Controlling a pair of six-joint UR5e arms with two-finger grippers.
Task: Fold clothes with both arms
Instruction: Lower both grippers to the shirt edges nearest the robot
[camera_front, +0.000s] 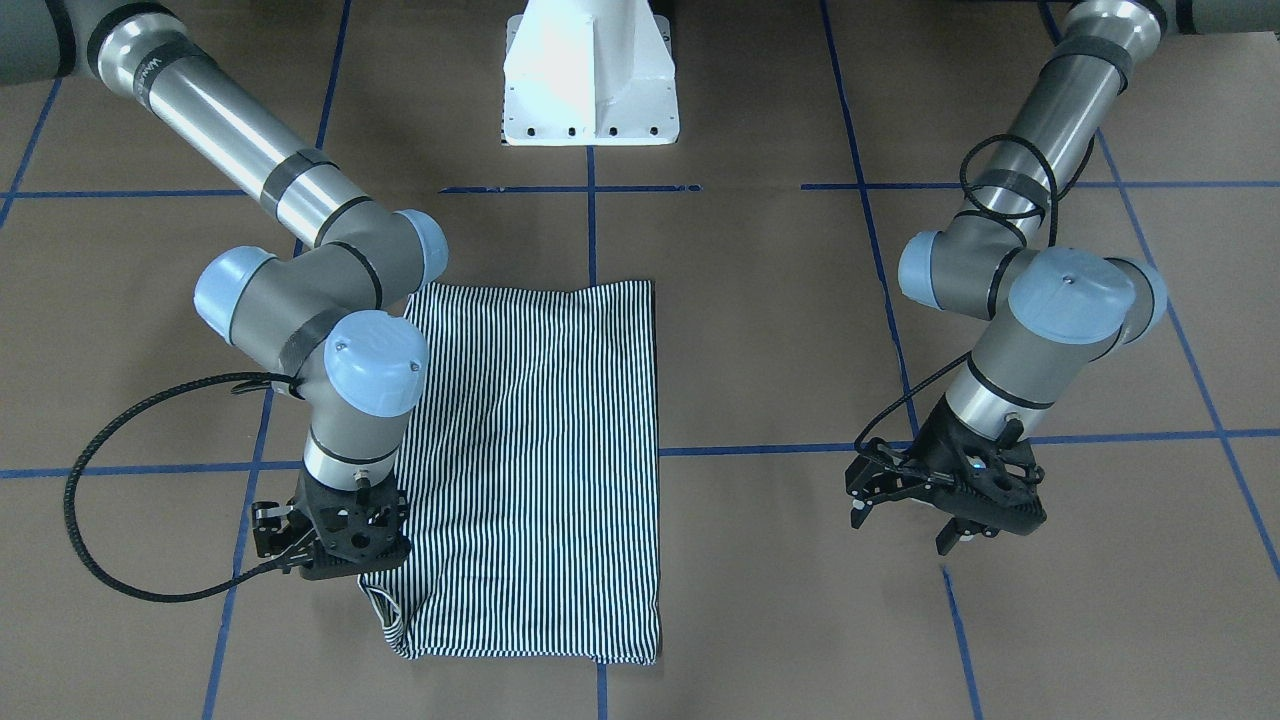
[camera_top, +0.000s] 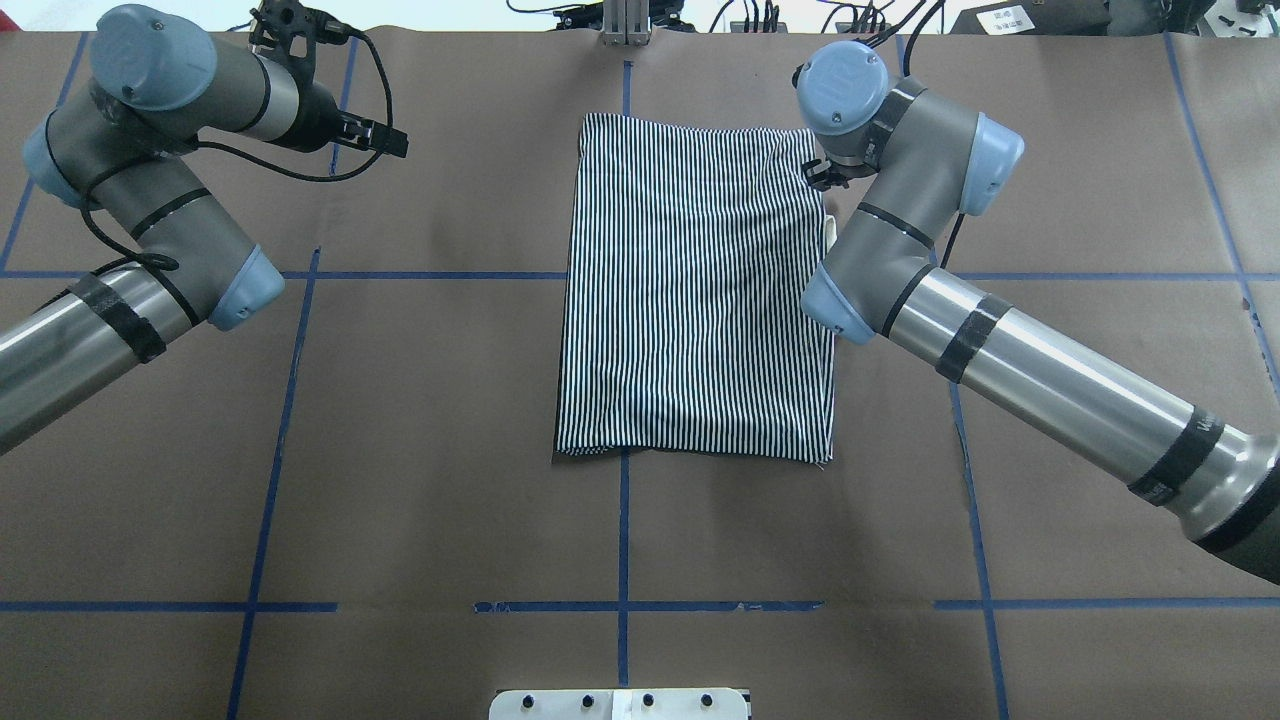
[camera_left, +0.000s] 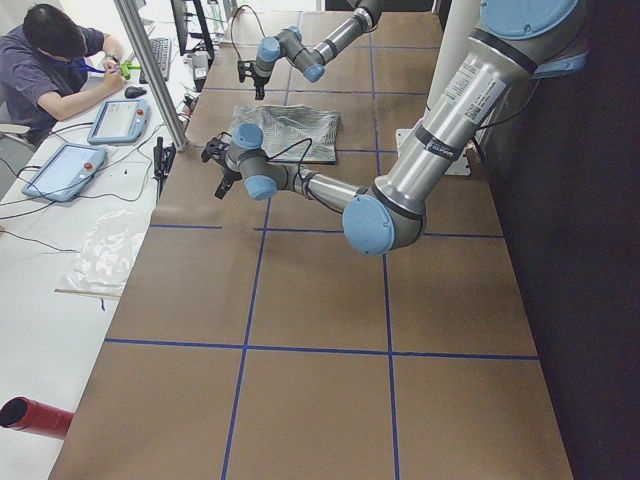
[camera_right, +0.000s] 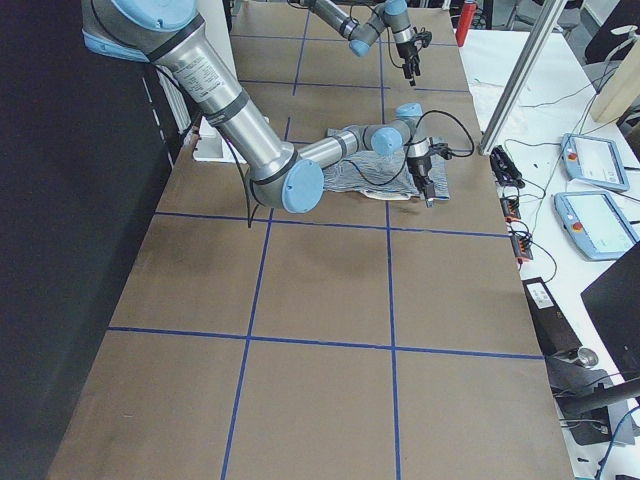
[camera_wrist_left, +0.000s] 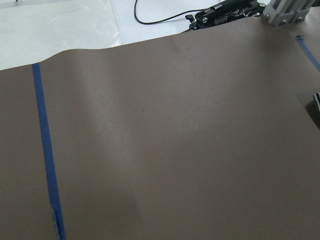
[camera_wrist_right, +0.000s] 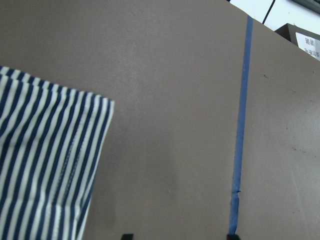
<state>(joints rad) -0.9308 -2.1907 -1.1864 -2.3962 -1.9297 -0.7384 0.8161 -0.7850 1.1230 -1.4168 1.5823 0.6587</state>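
Note:
The striped polo shirt (camera_front: 540, 450) lies flat on the brown table as a folded rectangle, and it also shows in the overhead view (camera_top: 695, 300). Its collar and buttons are hidden. My right gripper (camera_front: 335, 562) hovers at the shirt's far corner on my right side, mostly hidden under the wrist in the overhead view (camera_top: 822, 178). The right wrist view shows its fingertips (camera_wrist_right: 127, 236) apart, with bare paper between them and the shirt's corner (camera_wrist_right: 45, 165) just beside. My left gripper (camera_front: 955, 540) hangs over bare paper far to the shirt's other side, with its fingers apart and empty (camera_top: 285, 15).
The white pedestal (camera_front: 590, 80) stands at the table's near edge. Blue tape lines (camera_top: 624, 540) cross the brown paper. An operator (camera_left: 50, 60) sits at a side desk beyond the far edge, with tablets and cables there.

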